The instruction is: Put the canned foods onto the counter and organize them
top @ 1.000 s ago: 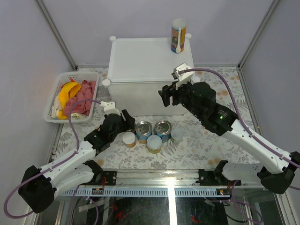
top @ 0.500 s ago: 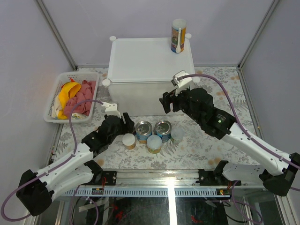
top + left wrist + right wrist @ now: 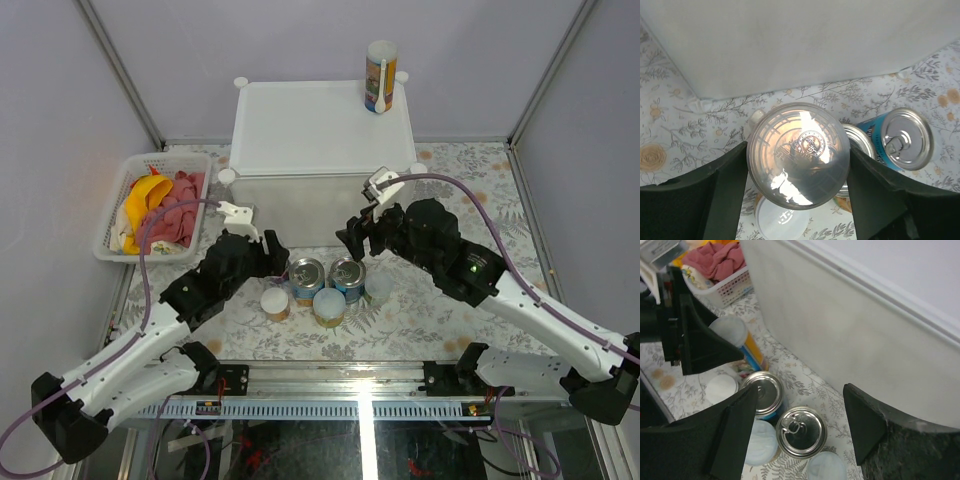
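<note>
My left gripper [image 3: 797, 150] is shut on a tall slim canister [image 3: 799, 155] with a clear lid, upright in front of the counter [image 3: 310, 130]. The same canister [image 3: 732, 332] shows pale-lidded with a yellow and blue label in the right wrist view. My right gripper [image 3: 800, 387] hangs open above a blue-labelled can [image 3: 801, 426], gripping nothing. A second blue can [image 3: 306, 273] stands to its left. A white-lidded jar [image 3: 275, 303] and two pale-lidded jars [image 3: 328, 305] [image 3: 378, 288] stand around them. Another tall canister [image 3: 380, 75] stands on the counter's far right corner.
A white mesh basket [image 3: 112, 215] with a yellow cloth and pink cloth sits at the left. The counter's front wall [image 3: 850, 335] rises just behind the cans. Grey walls close in the floral-patterned table [image 3: 460, 320].
The right gripper has come down and toward me from the counter's front edge to hang over the cans. The left gripper has shifted slightly up and right with its canister.
</note>
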Robot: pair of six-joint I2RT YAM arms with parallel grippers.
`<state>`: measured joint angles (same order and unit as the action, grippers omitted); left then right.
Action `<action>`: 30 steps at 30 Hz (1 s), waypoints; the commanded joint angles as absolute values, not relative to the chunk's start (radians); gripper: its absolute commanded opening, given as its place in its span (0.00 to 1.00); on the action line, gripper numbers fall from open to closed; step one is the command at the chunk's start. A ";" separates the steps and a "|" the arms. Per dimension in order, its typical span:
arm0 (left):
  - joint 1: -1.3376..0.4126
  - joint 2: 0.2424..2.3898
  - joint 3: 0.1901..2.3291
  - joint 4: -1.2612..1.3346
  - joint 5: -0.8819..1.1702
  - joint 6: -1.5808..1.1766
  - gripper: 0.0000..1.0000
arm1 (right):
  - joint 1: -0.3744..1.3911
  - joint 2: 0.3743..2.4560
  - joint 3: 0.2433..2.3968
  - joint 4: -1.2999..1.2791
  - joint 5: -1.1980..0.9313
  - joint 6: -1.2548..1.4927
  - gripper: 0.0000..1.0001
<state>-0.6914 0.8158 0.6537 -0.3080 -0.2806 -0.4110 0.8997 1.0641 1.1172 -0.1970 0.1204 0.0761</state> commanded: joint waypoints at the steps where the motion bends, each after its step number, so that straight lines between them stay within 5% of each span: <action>1: -0.698 0.819 0.791 -0.227 -0.223 -0.340 0.00 | 0.929 1.027 1.109 -0.159 0.001 0.035 0.76; 30: -0.698 0.984 1.278 -0.365 0.193 -0.267 0.00 | 0.970 0.977 1.008 0.003 -0.231 0.000 0.78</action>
<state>-0.6941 0.9962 1.1835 -0.4728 0.1059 -0.2714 0.9535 0.9878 1.0027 -0.0914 -0.2054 0.0273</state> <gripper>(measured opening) 0.669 0.775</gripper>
